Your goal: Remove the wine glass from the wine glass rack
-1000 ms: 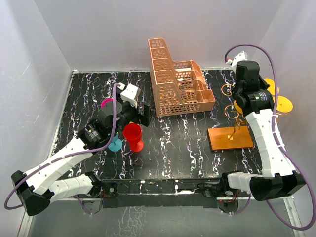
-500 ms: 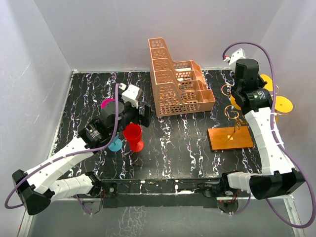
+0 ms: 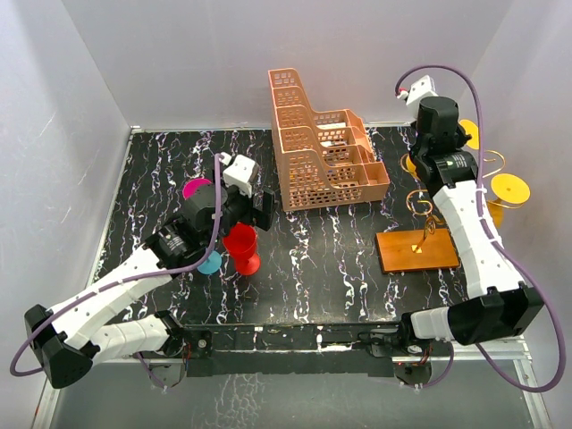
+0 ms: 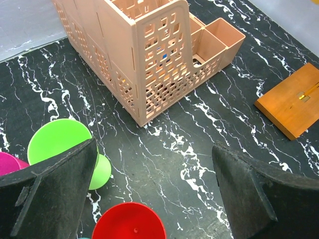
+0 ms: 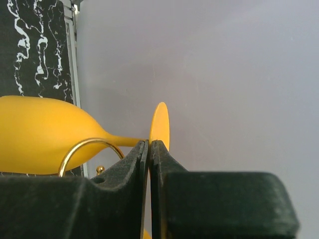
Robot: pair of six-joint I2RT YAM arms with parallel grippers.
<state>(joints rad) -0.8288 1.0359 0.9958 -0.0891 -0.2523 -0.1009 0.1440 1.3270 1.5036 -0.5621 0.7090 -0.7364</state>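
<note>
The right tool (image 5: 149, 149) is pinching down to a hairline slit on the thin foot of the yellow wine glass (image 5: 45, 134), seemingly gripping it. The glass is lying sideways at the far right, above the wine glass rack (image 3: 418, 250), with its bowl leftward and its stem just beside 1 gold hook (image 5: 88, 142). Whether it is clearing that hook, I cannot tell. The left tool (image 4: 154, 147) is hanging open, well apart. The glass is looking smooth and opaque.

White shells over black joints on left arm (image 3: 107, 295) and right arm (image 3: 475, 234); purple cable (image 3: 438, 68) looped off each wrist; matte black fingers (image 4: 50, 194).
</note>
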